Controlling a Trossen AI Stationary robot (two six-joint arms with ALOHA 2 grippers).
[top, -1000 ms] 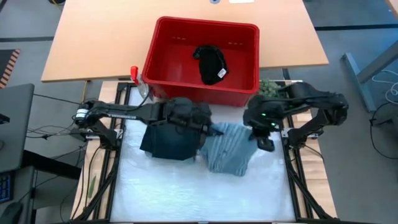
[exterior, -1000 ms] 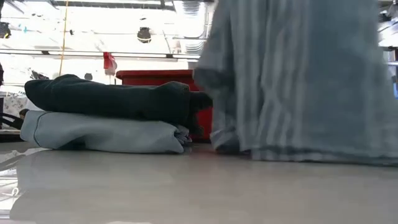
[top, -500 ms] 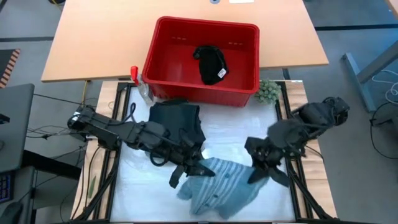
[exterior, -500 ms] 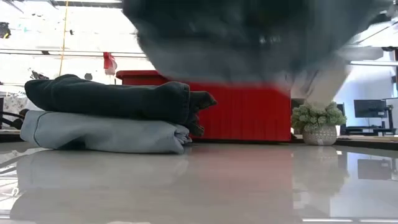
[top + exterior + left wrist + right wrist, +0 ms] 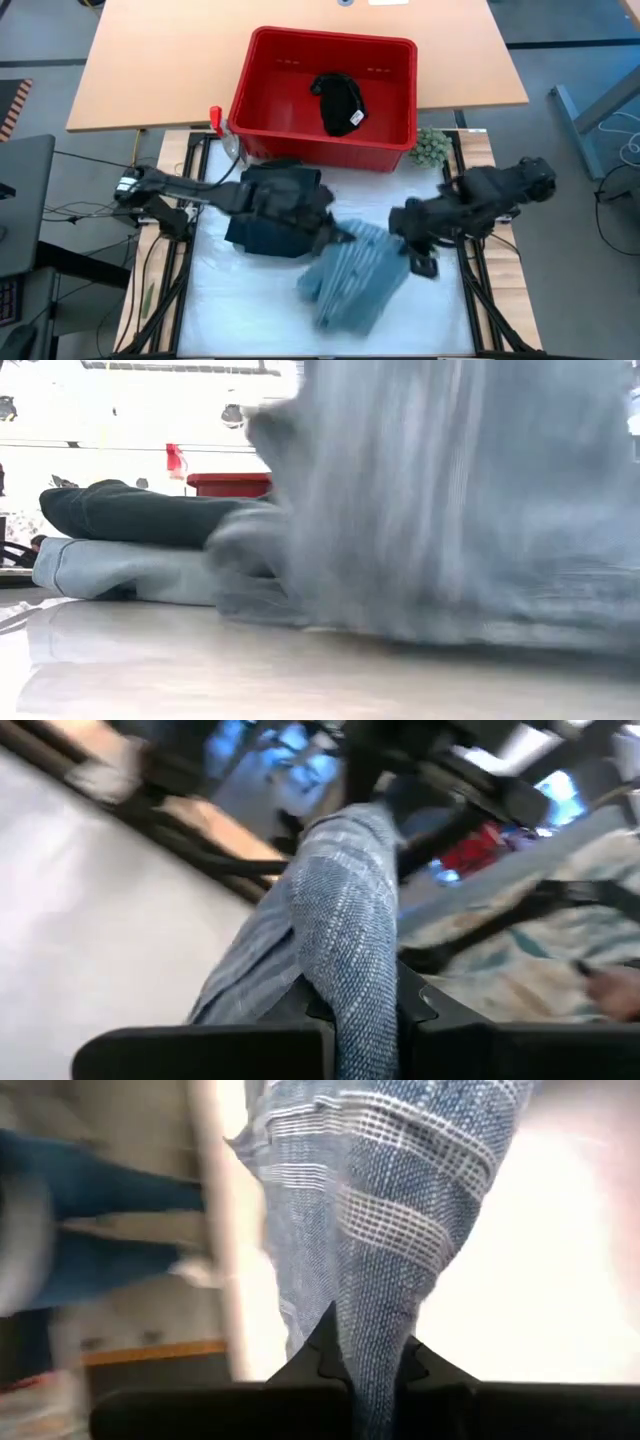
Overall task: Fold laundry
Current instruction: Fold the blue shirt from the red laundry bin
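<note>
Both arms reach inward high over the bench; left pincer and right pincer each clamp the striped garment, stretched between them.

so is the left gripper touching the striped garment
Touching: the left wrist view shows the left gripper shut on the striped garment, cloth pinched between its fingers.

We see a red plastic basket standing at the far edge of the white work surface, its far part over a light wooden table. Just beside the basket's right near corner sits a small green fuzzy ball. At the basket's left near corner we spot a small red clip-like piece. In the low view the basket's rim shows behind the pile.
</note>
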